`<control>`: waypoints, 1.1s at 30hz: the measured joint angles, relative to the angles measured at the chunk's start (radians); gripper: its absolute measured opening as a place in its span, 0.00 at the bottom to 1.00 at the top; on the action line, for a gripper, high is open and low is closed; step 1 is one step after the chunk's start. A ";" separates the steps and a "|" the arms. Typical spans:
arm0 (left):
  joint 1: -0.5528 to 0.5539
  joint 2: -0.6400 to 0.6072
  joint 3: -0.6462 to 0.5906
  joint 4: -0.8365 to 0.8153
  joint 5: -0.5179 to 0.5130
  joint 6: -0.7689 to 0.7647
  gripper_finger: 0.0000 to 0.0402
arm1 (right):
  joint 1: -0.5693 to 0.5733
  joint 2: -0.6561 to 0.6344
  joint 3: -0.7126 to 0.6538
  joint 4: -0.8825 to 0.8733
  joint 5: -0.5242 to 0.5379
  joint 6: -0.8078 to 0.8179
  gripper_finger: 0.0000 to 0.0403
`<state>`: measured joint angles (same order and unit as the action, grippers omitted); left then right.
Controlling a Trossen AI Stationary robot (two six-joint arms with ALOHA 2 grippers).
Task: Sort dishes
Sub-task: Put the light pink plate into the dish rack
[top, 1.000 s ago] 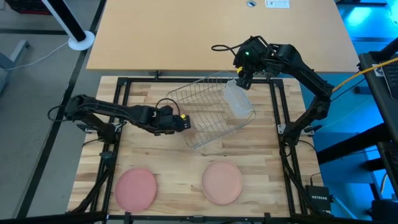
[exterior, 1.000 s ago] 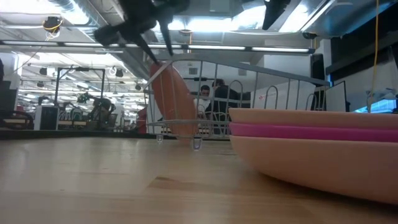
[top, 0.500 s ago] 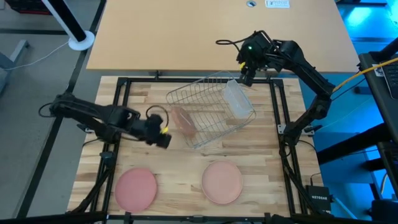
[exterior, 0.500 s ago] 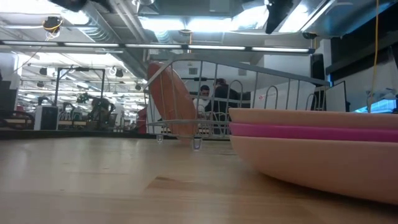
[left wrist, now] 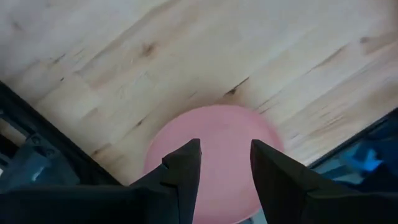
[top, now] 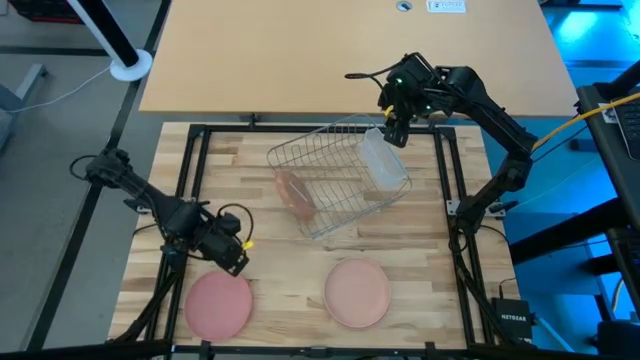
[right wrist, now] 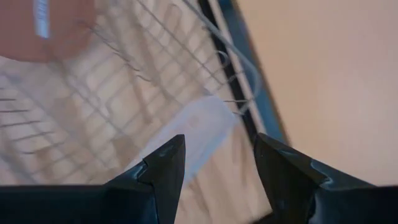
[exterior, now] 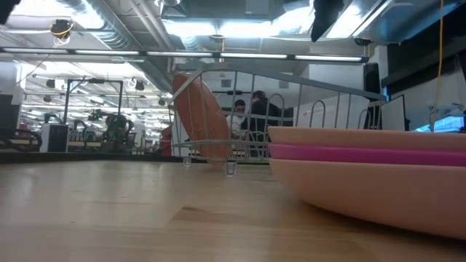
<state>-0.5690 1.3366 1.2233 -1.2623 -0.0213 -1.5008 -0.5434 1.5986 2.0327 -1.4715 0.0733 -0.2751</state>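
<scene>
Left gripper [top: 233, 258] well above the table [top: 270, 290], at about 1 o'clock from the magenta-pink plate [top: 218, 303], just beside its rim. Fingers parted, nothing between them; the left wrist view shows the pink plate [left wrist: 214, 158] lying flat beyond the gap.

Centre: silver wire rack [top: 335, 180] sits skewed on the boards. Tan-brown plate [top: 295, 193] stands on edge inside it, toward the 9 o'clock side, leaning (the low view shows it tilted against the wires [exterior: 202, 120]).

Pale peach plate [top: 357, 292] flat on the table at 6 o'clock from the rack, well apart from the pink one.

Clear plastic cup [top: 382, 162] lies at the rack's 2 o'clock corner; whether it rests in or on the wires is hard to tell.

Right gripper [top: 394, 130] hangs high above the cup, at the rack's 1 o'clock edge. Fingers spread, empty; the right wrist view shows cup [right wrist: 193, 134] and rack wires [right wrist: 124, 81] past them.
</scene>
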 joint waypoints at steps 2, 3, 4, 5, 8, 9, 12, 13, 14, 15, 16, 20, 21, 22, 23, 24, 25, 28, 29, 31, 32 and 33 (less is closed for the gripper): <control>-0.030 0.007 -0.029 0.021 0.000 0.024 0.33 | 0.001 0.000 0.000 0.000 -0.044 0.014 0.49; -0.043 0.012 -0.044 0.038 0.000 0.041 0.33 | 0.001 0.000 0.000 -0.001 -0.067 0.017 0.49; -0.057 0.017 -0.058 0.056 0.000 0.053 0.33 | 0.001 0.000 0.000 -0.001 -0.091 0.018 0.49; -0.071 0.023 -0.070 0.065 0.001 0.068 0.33 | 0.001 0.000 0.000 -0.002 -0.111 0.019 0.49; -0.102 0.036 -0.106 0.106 0.001 0.096 0.33 | 0.001 0.000 0.000 -0.002 -0.169 0.020 0.49; -0.111 0.041 -0.116 0.109 0.001 0.099 0.33 | 0.001 0.000 0.000 -0.002 -0.188 0.021 0.49; -0.130 0.053 -0.139 0.098 0.001 0.119 0.33 | 0.001 0.000 0.000 0.004 -0.227 0.062 0.49; -0.135 0.055 -0.147 0.098 0.001 0.126 0.33 | 0.001 0.000 0.000 0.005 -0.227 0.082 0.49; -0.139 0.057 -0.157 0.101 0.001 0.140 0.33 | 0.006 0.000 0.000 0.004 -0.226 0.095 0.49; -0.143 0.059 -0.166 0.098 0.001 0.150 0.33 | 0.013 0.000 0.000 0.004 -0.223 0.112 0.49; -0.147 0.063 -0.177 0.100 0.001 0.163 0.33 | 0.019 0.000 0.000 0.004 -0.214 0.122 0.49; -0.159 0.066 -0.217 0.106 0.014 0.226 0.33 | 0.066 0.000 0.000 0.004 -0.206 0.172 0.49; -0.160 0.066 -0.228 0.110 0.020 0.235 0.33 | 0.081 0.000 0.000 0.005 -0.206 0.179 0.49; -0.161 0.066 -0.240 0.116 0.025 0.251 0.33 | 0.096 0.000 0.000 0.008 -0.206 0.190 0.49; -0.164 0.066 -0.253 0.125 0.033 0.260 0.33 | 0.111 0.000 0.000 0.013 -0.206 0.201 0.49; -0.165 0.066 -0.266 0.133 0.040 0.273 0.33 | 0.128 0.000 0.000 0.015 -0.206 0.217 0.49; -0.165 0.066 -0.281 0.143 0.049 0.280 0.33 | 0.146 0.000 0.000 0.016 -0.205 0.230 0.49; -0.164 0.068 -0.317 0.161 0.063 0.306 0.33 | 0.201 0.000 0.000 0.032 -0.196 0.276 0.49; -0.164 0.068 -0.328 0.163 0.063 0.311 0.33 | 0.220 0.000 0.000 0.036 -0.184 0.294 0.49; -0.164 0.068 -0.353 0.172 0.063 0.331 0.33 | 0.258 0.000 0.000 0.044 -0.155 0.325 0.49; -0.164 0.068 -0.361 0.179 0.063 0.341 0.33 | 0.276 0.000 0.000 0.051 -0.140 0.339 0.49; -0.164 0.068 -0.368 0.190 0.064 0.356 0.33 | 0.294 0.000 0.000 0.060 -0.124 0.352 0.49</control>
<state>-0.7334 1.4044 0.8549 -1.0725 0.0427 -1.1451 -0.2496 1.5990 2.0327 -1.4118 -0.0508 0.0767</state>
